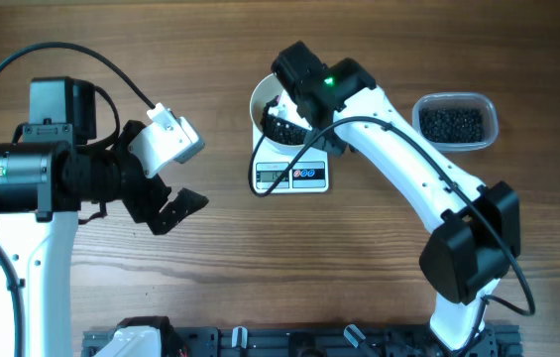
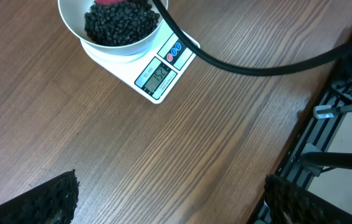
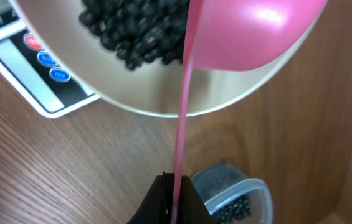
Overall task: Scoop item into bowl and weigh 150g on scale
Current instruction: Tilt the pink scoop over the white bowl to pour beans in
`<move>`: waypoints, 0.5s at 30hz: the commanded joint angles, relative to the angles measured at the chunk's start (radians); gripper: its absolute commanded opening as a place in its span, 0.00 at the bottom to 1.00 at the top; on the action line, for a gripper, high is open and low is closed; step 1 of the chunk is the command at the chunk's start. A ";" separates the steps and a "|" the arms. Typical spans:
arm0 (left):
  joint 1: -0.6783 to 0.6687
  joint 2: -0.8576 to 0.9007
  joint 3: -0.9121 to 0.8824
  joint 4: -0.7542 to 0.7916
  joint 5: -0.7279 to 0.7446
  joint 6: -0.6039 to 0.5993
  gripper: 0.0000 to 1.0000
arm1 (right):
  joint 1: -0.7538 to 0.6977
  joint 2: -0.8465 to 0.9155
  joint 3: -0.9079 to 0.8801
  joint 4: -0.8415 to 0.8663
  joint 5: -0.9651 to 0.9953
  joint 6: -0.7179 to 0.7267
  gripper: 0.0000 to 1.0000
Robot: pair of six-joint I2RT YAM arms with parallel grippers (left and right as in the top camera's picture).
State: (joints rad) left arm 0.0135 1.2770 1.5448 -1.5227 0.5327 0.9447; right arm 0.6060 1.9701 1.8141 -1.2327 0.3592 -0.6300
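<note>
Nearest the robot's base, the left gripper [image 2: 169, 208] hovers over the bare brown wooden table [image 2: 163, 155], its jaws spread wide and holding nothing; beyond it sits the small white rectangular scale [image 1: 291, 177], whose grey display seems to read just past the target, though the digits are too small to be sure; on the scale stands the round white bowl [image 2: 116, 48], heaped with tiny black beads [image 2: 119, 22]; over the bowl hangs the pink plastic scoop [image 3: 250, 31], its thin handle pinched tight in the closed right gripper [image 3: 172, 186]; whether its cup is empty cannot be told; well to the right lies the clear plastic tub [image 1: 494, 121] of spare beads. The weighing looks nearly finished; next, read the display and trim or withdraw without nudging the bowl.
</note>
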 commanded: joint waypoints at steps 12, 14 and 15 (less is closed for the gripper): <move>0.005 -0.010 0.014 -0.001 0.007 0.010 1.00 | -0.032 -0.076 0.340 -0.034 -0.042 -0.026 0.04; 0.005 -0.010 0.014 -0.001 0.007 0.010 1.00 | -0.055 -0.067 0.340 -0.001 -0.061 -0.026 0.04; 0.005 -0.010 0.014 -0.001 0.007 0.010 1.00 | -0.063 -0.061 0.341 0.006 -0.079 -0.025 0.04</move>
State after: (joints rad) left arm 0.0135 1.2770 1.5448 -1.5227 0.5323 0.9447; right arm 0.5831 1.9091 2.1357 -1.2507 0.3443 -0.6376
